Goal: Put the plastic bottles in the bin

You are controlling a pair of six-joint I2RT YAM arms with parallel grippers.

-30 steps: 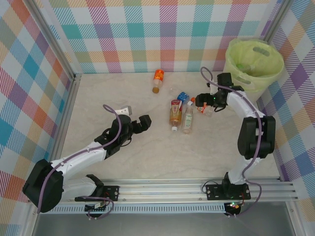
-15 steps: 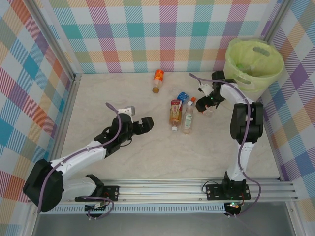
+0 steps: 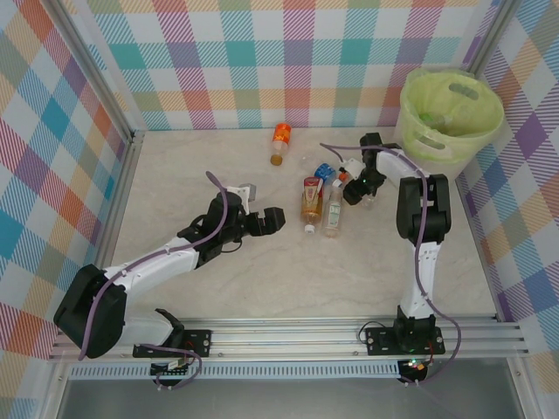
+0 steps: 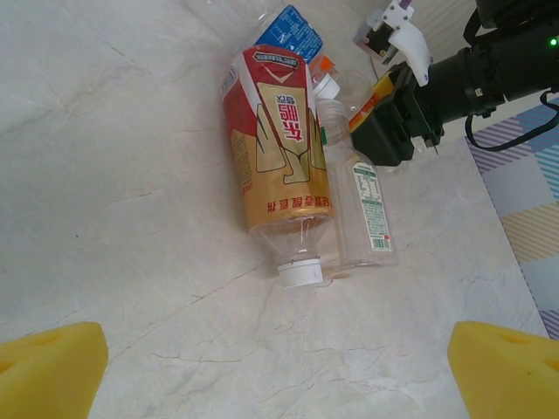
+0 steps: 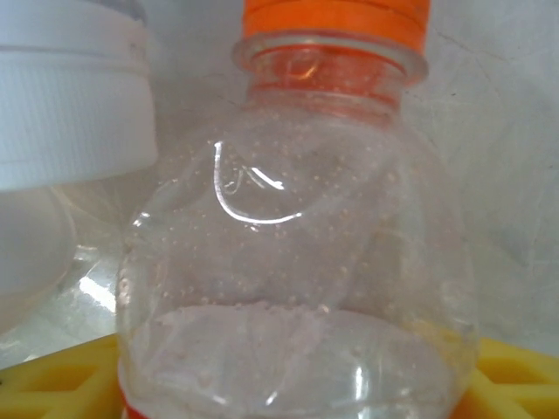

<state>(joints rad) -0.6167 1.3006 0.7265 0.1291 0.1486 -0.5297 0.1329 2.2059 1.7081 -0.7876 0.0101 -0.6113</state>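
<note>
Noted since a second ago: right gripper (image 3: 352, 188) drawn further from the bin (image 3: 407, 105) and down onto the bottle cluster, jaws narrowing; left gripper (image 3: 269, 222) crept a little toward the same cluster.

Now straddling the orange-capped bottle (image 5: 297, 262), with yellow pads (image 5: 52, 384) showing at either side of its body and jaws roughly half way in. Cannot tell whether actually pressing yet. Left jaws wide, holding nothing, hovering over the surface (image 3: 218, 175), well apart from the bin.

Lying short of the bin, on its left: red-labelled bottle (image 3: 312, 199), clear green-and-white one (image 3: 334, 212) touching it, blue-labelled one (image 3: 325, 171). Farther from the bin still, an orange-labelled one (image 3: 280, 140).

Likely trouble: squeezing a slick, rounded bottle near its shoulder, so possibly popping it out sideways. Also a neighbour's white cap (image 5: 70, 105) just beside, so possibly dragging that bottle along on the lift. Risk too of both arms meeting over one cluster.
</note>
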